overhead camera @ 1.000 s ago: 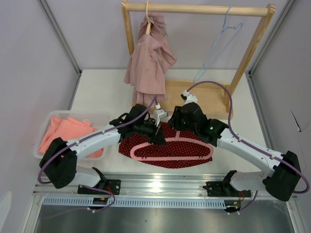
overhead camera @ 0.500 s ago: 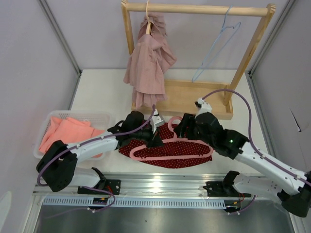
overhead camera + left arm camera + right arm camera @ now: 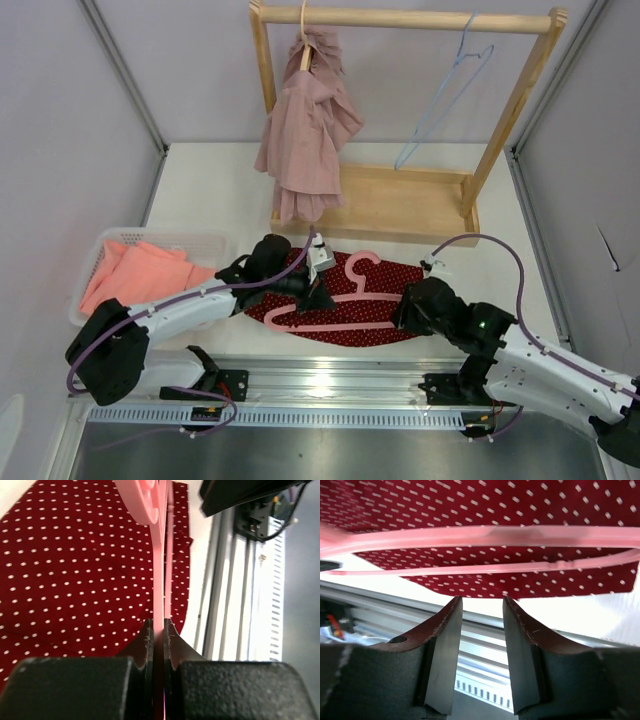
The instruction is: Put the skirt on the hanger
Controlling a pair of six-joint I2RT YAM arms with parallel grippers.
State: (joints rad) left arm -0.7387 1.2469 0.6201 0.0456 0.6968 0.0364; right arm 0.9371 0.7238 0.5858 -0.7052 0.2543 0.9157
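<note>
The red skirt with white dots [image 3: 385, 278] lies flat near the table's front edge. A pink hanger [image 3: 335, 326] is held above it. My left gripper [image 3: 320, 292] is shut on the hanger's left part. In the left wrist view the jaws [image 3: 160, 630] pinch the thin pink bar [image 3: 162, 555] over the skirt [image 3: 75, 570]. My right gripper [image 3: 403, 318] hovers at the skirt's right front edge, open and holding nothing. In the right wrist view its fingers [image 3: 481, 615] stand apart just short of the hanger [image 3: 485, 536] and the skirt [image 3: 470, 500].
A wooden rack [image 3: 400, 20] stands at the back with a pink-brown garment [image 3: 305, 130] and a light blue wire hanger [image 3: 445, 95] on it. A white basket [image 3: 205, 240] with orange cloth sits at the left. A metal rail [image 3: 330, 375] runs along the front edge.
The right arm has pulled back from the hanger's hook toward the front right, its jaws open. The hanger stayed about where it was. The left gripper kept its hold.
</note>
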